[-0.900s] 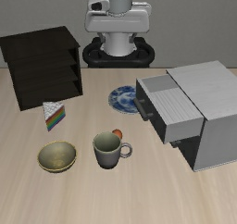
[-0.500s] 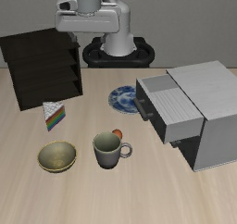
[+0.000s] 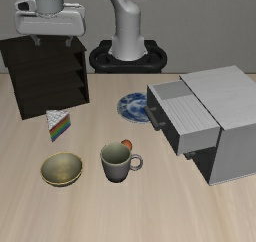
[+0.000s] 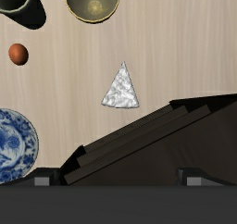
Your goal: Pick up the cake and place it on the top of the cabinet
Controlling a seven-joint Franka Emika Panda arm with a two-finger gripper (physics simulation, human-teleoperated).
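Observation:
The cake point(image 3: 58, 124) is a triangular slice with white icing and coloured layers, standing on the wooden table just in front of a dark shelf unit point(image 3: 45, 66). My gripper point(image 3: 48, 36) hangs high above that dark unit at the exterior view's left. From the wrist, the cake point(image 4: 121, 87) lies well beyond my gripper point(image 4: 118, 181), past the dark unit's stepped edge point(image 4: 157, 144). The fingers are spread wide, with nothing between them. A grey cabinet point(image 3: 215, 116) with one drawer pulled out stands at the exterior view's right.
A yellow-green bowl point(image 3: 62, 169) and a grey-green mug point(image 3: 120, 162) sit near the table's front. A small red object point(image 3: 127, 144) lies behind the mug. A blue patterned plate point(image 3: 133, 106) rests beside the open drawer point(image 3: 178, 118).
My arm has swung from the middle to the exterior view's left, ending above the dark shelf unit. The objects on the table have not moved.

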